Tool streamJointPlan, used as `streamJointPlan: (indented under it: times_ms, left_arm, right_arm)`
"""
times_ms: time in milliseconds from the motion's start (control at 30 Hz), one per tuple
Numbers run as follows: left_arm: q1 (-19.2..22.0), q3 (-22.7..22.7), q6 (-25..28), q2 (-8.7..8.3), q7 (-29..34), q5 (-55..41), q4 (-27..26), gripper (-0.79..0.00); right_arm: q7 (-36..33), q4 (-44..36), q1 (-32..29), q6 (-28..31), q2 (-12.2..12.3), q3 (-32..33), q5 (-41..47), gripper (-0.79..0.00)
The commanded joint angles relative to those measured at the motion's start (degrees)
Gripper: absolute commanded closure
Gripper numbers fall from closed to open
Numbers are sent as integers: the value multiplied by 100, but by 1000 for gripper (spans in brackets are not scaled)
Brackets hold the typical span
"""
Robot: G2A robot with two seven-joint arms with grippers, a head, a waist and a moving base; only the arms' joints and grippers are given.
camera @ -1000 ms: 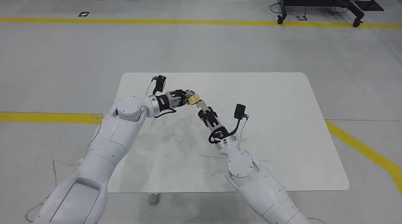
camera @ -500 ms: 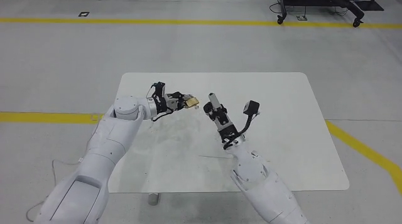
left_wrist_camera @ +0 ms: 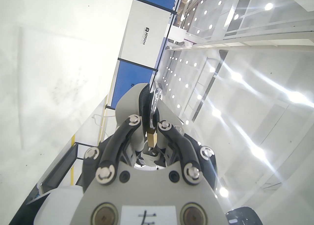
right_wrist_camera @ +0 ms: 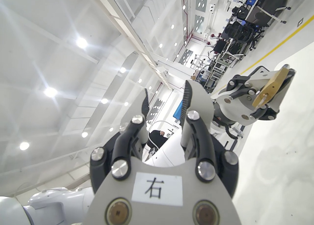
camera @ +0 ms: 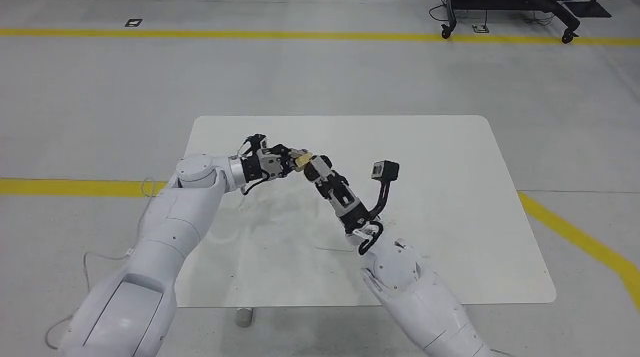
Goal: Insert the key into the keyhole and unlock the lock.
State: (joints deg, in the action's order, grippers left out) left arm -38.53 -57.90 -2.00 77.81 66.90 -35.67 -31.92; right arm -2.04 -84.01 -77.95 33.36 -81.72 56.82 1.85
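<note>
- The left gripper [camera: 287, 160] is reaching in from the table's left side and hanging above the white table [camera: 450, 157], over its left-middle part.
- Its jaws are clamping a small brass lock [camera: 301, 161], one finger pressing on each broad face.
- In the right wrist view the lock [right_wrist_camera: 272, 85] is lying lengthwise between the left gripper's pale fingers [right_wrist_camera: 260, 77], tilted, with one narrow end facing the camera.
- A short pale metal stub [right_wrist_camera: 264, 97] is showing at that narrow end. Whether it is the key, I cannot tell.
- In the left wrist view the lock [left_wrist_camera: 152, 138] is appearing edge-on as a thin brass bar deep between the black finger links. A bright metal piece [left_wrist_camera: 155, 103] is running on from it toward the fingertips – shackle or key, I cannot say.
- The right gripper [camera: 317, 168] is coming up from the near edge of the table and sitting just beside the lock in the top view, its tip pointing at the left gripper.
- The right gripper [right_wrist_camera: 166, 88] is standing with its jaws apart and nothing between them. The lock is sitting off to one side of the gap – near, but not inside it.
- Whether a right finger is touching the lock, the top view is not letting me judge.
- Beyond the table, a yellow line [camera: 300, 35] is crossing the grey floor.
</note>
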Motion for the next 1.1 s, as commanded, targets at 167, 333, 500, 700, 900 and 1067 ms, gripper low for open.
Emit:
streamJointPlan:
  times_ms: [167, 333, 500, 700, 900, 1067]
  left_arm:
    - [68, 5, 35, 55, 177, -128, 157, 0]
    - [85, -25, 44, 80, 352, -253, 245, 0]
    - [100, -14, 36, 112, 480, -303, 292, 0]
    - [127, -16, 50, 139, 568, -340, 358, 0]
    - [163, -5, 422, 136, 333, -115, 344, 0]
    - [138, -55, 918, 104, 3, 93, 201, 0]
  right_arm:
    - [287, 359, 83, 63, -28, 18, -576, 0]
    - [358, 561, 150, 31, -58, 7, -603, 0]
    - [603, 788, 284, -40, -105, -3, -758, 0]
    - [847, 1047, 436, -88, -170, -67, -937, 0]
    - [932, 990, 373, 142, -195, -67, -971, 0]
    - [204, 723, 124, 362, -154, 76, 253, 0]
